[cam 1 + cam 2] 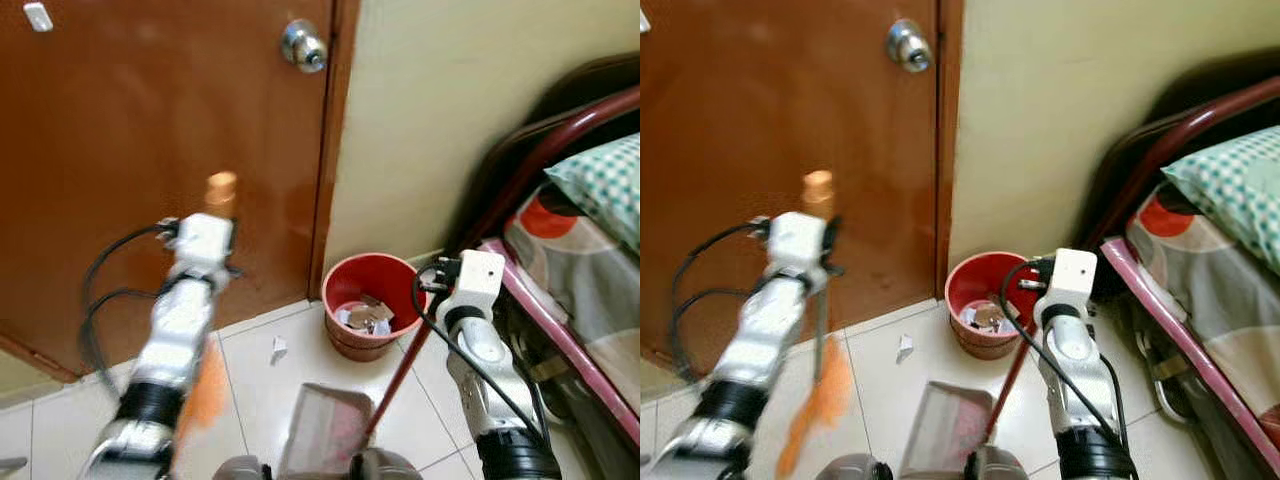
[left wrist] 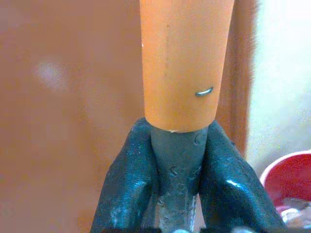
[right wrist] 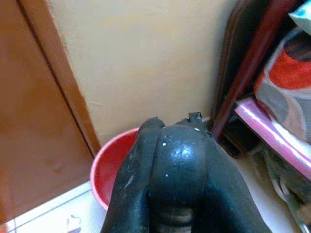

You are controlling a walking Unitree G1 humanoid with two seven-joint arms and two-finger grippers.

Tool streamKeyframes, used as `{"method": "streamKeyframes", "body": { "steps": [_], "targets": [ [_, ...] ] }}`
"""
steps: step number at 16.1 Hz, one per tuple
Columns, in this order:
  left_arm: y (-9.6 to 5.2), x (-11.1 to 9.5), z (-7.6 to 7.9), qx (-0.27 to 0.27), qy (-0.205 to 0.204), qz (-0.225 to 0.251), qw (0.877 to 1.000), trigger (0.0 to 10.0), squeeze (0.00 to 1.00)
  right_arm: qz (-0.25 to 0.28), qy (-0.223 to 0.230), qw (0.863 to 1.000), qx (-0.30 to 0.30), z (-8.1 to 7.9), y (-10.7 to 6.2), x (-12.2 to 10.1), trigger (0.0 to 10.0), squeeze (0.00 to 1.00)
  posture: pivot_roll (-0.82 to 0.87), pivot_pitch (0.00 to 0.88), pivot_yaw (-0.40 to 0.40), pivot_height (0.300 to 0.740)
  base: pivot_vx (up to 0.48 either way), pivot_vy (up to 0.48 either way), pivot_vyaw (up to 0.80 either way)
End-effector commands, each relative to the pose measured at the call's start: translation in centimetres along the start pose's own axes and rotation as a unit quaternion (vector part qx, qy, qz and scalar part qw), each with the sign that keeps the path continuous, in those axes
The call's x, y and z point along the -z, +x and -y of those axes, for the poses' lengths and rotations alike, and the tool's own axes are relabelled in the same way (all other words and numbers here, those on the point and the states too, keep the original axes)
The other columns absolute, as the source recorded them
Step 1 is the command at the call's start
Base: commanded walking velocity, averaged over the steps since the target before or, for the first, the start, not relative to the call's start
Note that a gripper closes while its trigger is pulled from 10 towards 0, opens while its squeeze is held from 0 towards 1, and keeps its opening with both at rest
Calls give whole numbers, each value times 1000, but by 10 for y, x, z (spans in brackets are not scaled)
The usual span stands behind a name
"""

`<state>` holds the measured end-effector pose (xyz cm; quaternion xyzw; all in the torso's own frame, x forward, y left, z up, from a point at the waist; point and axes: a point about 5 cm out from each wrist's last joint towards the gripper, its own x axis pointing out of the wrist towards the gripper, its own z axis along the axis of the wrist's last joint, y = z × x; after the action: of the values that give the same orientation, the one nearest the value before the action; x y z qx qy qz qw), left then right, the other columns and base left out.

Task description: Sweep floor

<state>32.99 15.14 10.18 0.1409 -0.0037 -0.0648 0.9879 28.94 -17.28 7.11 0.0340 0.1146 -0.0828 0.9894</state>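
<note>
My left gripper [image 1: 207,222] is shut on a broom's grey shaft just below its orange handle end [image 2: 182,58], in front of the brown door. The broom's orange bristles [image 1: 206,392] hang blurred beside my left forearm, near the floor. Just right of the red bin [image 1: 339,285], my right gripper [image 3: 177,165] is shut on the black top of a dustpan's handle. From there the red handle [image 1: 396,372] slants down to the grey dustpan [image 1: 322,428] on the tiles below. Between broom and bin, a white paper scrap [image 1: 279,348] lies on the floor.
The closed brown door [image 1: 120,110] with its metal knob [image 1: 303,45] stands close ahead on the left. A cream wall [image 1: 430,110] runs behind the bin, which holds paper scraps [image 1: 366,316]. A bed [image 1: 590,270] with a dark red frame crowds the right.
</note>
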Motion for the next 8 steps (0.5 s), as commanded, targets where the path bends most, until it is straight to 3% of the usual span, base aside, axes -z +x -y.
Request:
{"method": "streamKeyframes", "body": {
  "steps": [1, 4, 8],
  "targets": [
    [7, -14, 9, 22, 13, 36, 999, 10000, 0, -7, -8, 999, 30, 11, 1, -1, 10000, 0, -14, 90, -12, 740, 0, 0, 0],
    [14, -23, 36, 55, 5, 68, 996, 10000, 0, -11, -17, 998, 60, 20, 3, -1, 10000, 0, -18, 91, -8, 740, 0, 0, 0],
    [16, -29, 62, 96, -18, 82, 992, 10000, 0, -11, -26, 997, 66, 20, 6, -4, 10000, 0, -21, 91, -12, 740, 0, 0, 0]
  ]
}}
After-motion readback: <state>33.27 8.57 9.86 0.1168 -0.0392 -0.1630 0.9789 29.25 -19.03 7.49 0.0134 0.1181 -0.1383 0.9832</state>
